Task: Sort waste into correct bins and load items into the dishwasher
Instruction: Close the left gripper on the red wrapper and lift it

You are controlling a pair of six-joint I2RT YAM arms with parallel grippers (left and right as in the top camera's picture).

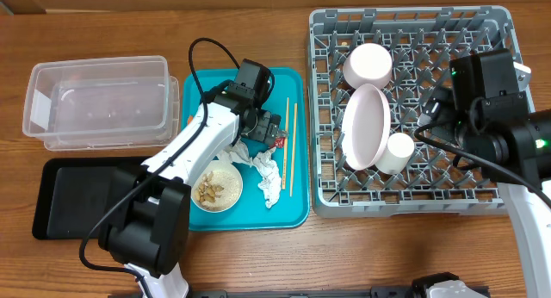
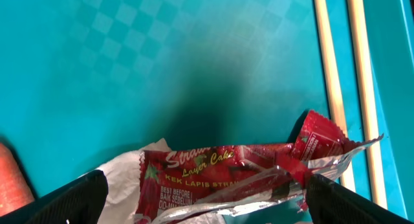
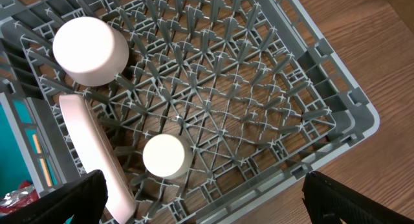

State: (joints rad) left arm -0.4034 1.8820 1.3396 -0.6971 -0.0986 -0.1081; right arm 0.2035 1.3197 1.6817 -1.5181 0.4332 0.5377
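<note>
My left gripper hangs open low over the teal tray, its fingers on either side of the shiny red snack wrapper without closing on it. A white tissue lies under the wrapper's left end, and an orange carrot shows at the left edge. Two wooden chopsticks lie to the right. My right gripper is open and empty above the grey dish rack. The rack holds an upturned white bowl, a plate on edge and a small cup.
The teal tray also carries a bowl of nut scraps and a crumpled tissue. A clear plastic tub stands at the far left, with a black tray in front of it. My left arm lies across the teal tray's left side.
</note>
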